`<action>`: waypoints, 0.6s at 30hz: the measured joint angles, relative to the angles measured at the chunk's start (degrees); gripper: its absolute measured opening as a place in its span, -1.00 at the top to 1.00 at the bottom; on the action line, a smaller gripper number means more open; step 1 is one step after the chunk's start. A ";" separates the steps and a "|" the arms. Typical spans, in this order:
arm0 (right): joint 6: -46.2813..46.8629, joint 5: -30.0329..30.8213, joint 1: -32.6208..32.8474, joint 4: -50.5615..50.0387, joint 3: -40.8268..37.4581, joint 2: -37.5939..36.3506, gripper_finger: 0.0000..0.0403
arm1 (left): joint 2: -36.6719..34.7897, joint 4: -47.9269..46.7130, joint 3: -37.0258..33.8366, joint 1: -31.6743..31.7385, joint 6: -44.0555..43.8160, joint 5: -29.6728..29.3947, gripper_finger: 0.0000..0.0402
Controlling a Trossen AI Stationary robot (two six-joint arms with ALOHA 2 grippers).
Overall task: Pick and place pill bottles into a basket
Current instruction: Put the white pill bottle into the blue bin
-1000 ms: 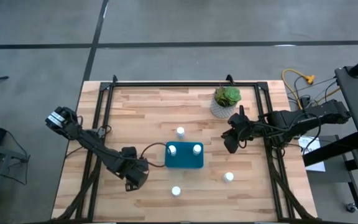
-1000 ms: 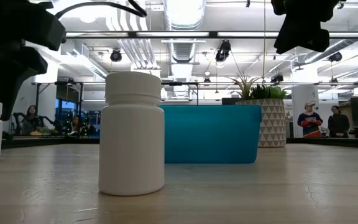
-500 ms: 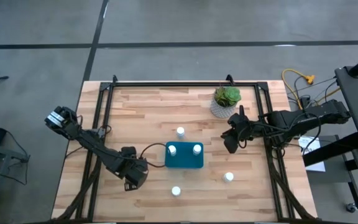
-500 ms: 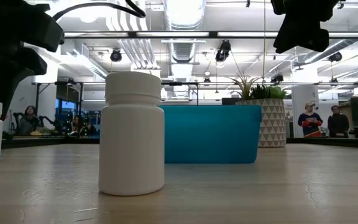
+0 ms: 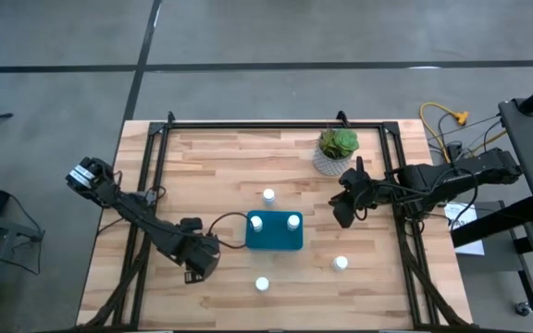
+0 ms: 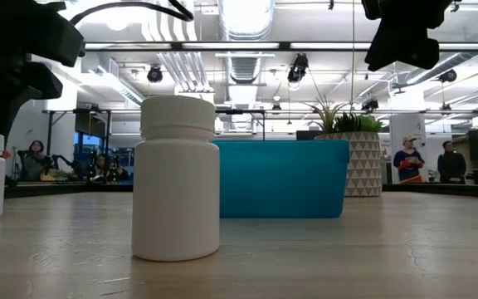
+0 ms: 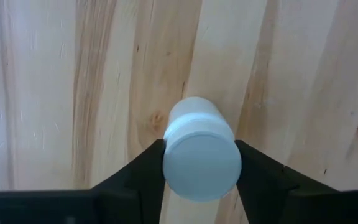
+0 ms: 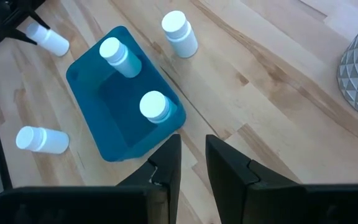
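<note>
Small white pill bottles stand about the wooden table. Two are inside the teal basket [image 5: 274, 233] at the table's middle. Loose ones stand beyond it [image 5: 268, 196], near right [image 5: 340, 264] and near the front edge [image 5: 262, 284]. My left gripper [image 5: 197, 264] points straight down, left of the basket, shut on another pill bottle [image 7: 194, 121]; the high view hides that bottle under the hand. My right gripper [image 5: 345, 211] hangs in the air right of the basket, its fingers [image 8: 166, 165] a narrow gap apart with nothing between them. My left gripper pinches the pill bottle's round cap [image 7: 169, 163] between its two fingers [image 7: 148, 174], one on each opposite side of the cap. The fingers come from above, pointing down. The bottle stands upright with its base on the table.
A white patterned pot with a green plant [image 5: 337, 151] stands at the far right. A black frame [image 5: 248, 126] runs along the table's far edge and sides. People [image 6: 412, 162] stand in the room beyond the table. Bare wood lies at the far left.
The fingers of my left gripper have drawn in on the pill bottle's cap. The hand itself has kept its place, and the bottle stands where it was.
</note>
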 joint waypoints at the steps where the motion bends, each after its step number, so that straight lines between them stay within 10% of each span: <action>1: -0.01 0.00 -0.01 0.01 0.00 0.00 0.66 | -0.25 0.03 0.00 0.00 0.52 -0.03 0.25; 18: 0.00 0.01 -0.01 0.16 0.00 0.00 0.66 | -5.02 -1.61 12.87 3.60 2.21 1.11 0.26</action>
